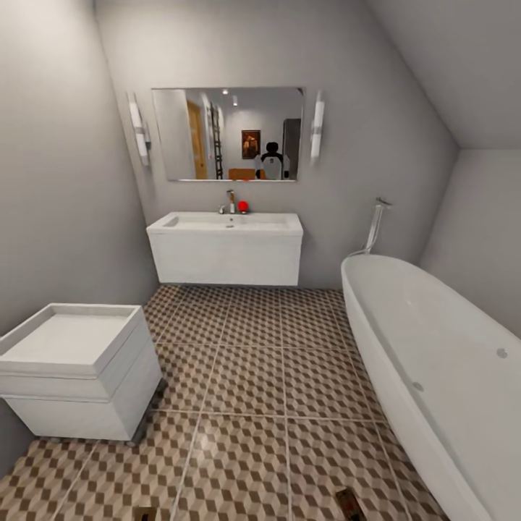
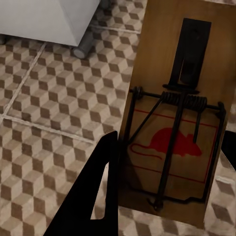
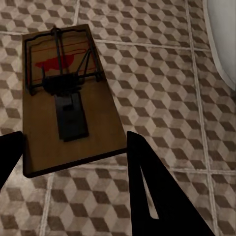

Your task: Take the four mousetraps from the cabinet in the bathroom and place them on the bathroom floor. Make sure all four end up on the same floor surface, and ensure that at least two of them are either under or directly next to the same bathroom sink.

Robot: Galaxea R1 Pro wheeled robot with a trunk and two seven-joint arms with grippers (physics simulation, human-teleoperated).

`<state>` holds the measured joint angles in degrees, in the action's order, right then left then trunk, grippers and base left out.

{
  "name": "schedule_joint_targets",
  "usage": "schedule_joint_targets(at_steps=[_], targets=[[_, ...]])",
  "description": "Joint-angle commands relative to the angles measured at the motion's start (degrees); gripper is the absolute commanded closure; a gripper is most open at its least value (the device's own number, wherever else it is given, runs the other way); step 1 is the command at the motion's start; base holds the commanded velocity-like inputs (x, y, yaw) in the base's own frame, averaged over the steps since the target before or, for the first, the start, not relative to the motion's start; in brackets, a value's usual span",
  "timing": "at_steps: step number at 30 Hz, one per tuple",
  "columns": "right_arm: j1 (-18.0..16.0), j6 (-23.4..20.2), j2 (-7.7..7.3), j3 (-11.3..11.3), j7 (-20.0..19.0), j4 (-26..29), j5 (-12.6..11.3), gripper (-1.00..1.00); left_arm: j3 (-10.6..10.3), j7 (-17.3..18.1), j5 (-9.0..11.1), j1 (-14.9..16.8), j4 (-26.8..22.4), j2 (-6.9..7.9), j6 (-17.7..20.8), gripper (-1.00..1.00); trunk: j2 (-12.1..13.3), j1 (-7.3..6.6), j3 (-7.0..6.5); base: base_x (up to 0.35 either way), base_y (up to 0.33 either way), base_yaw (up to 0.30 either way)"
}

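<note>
My left gripper [image 2: 169,147] is shut on a tan mousetrap [image 2: 172,73] with a red mouse print and a dark wire spring, held above the cube-patterned bathroom floor [image 2: 54,98]. A second mousetrap [image 3: 69,98] sits in my right gripper [image 3: 73,142], which is shut on it over the same tiles [image 3: 162,73]. At the bottom edge of the head view, the tips of both mousetraps [image 1: 145,514] [image 1: 349,503] poke into sight. The white sink [image 1: 226,223] with its chrome faucet hangs on the far wall straight ahead. The cabinet is in view.
A white square cabinet [image 1: 72,369] stands at the left, its base [image 2: 44,19] close to my left hand. The oval white bathtub [image 1: 441,369] runs along the right. A mirror [image 1: 228,134] hangs above the sink. Open floor [image 1: 253,376] lies between them.
</note>
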<state>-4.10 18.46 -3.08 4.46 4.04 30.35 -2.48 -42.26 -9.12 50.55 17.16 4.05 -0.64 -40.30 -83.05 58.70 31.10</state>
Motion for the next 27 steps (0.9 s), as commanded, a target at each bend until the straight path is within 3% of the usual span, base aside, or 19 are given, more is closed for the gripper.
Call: schedule_joint_targets(at_steps=[1, 27], targets=[[0.0, 0.2, -0.08, 0.5, 0.6, 0.0, -0.4, 1.00, -0.4, -0.9, -0.5, 0.1, 0.2, -0.06, -0.1, 1.00, 0.0, 0.03, 0.06, 0.307, 0.000, 0.005], [-0.1, 0.2, -0.08, 0.5, 0.5, 0.0, -0.3, 1.00, -0.4, -0.9, -0.6, 0.1, 0.2, -0.06, -0.1, 1.00, 0.0, 0.03, 0.06, 0.307, 0.000, 0.000]])
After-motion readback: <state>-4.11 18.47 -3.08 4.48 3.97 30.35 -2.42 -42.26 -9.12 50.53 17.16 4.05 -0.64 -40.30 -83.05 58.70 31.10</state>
